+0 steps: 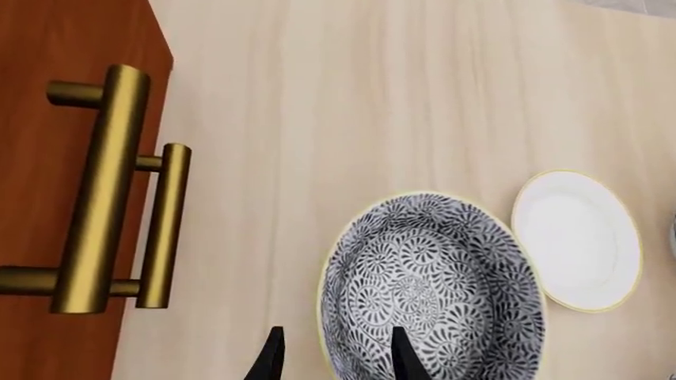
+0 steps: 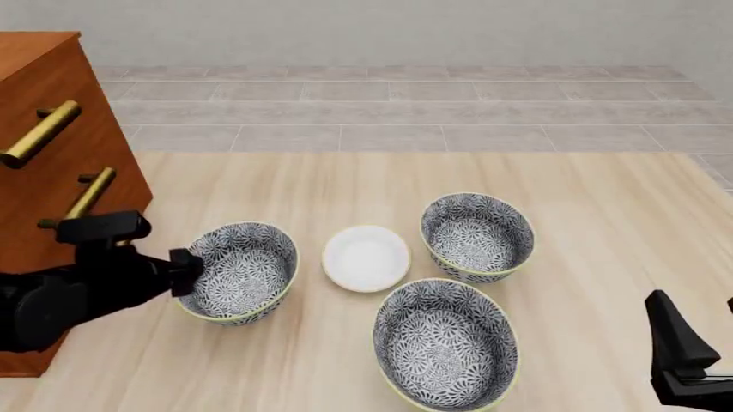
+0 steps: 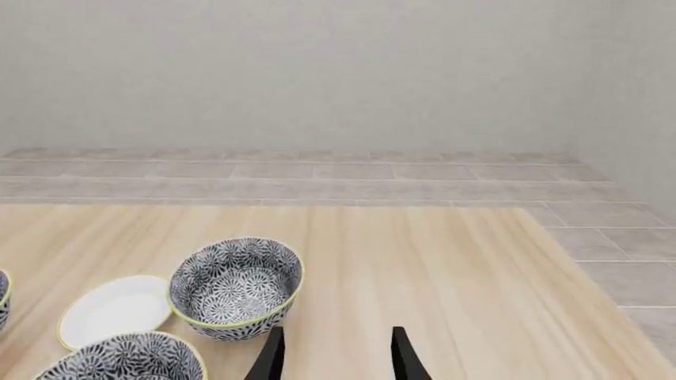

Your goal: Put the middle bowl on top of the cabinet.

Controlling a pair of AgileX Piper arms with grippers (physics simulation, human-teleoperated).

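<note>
near bowl [image 2: 445, 347] by white dish [image 2: 366, 257] | my left gripper [image 2: 192, 264] straddles left bowl's [image 2: 237, 272] rim, fingers apart; cabinet [image 2: 46, 112] beside | my right gripper [image 3: 332, 356] parted, empty

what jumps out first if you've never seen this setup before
Three matching grey-black floral bowls ring a small white dish on the pale wooden table. The left gripper straddles the rim of the left bowl, one finger inside and one outside. A tall reddish-brown cabinet with brass bar handles stands at the table's left edge, and the right gripper hangs open over bare table.
</note>
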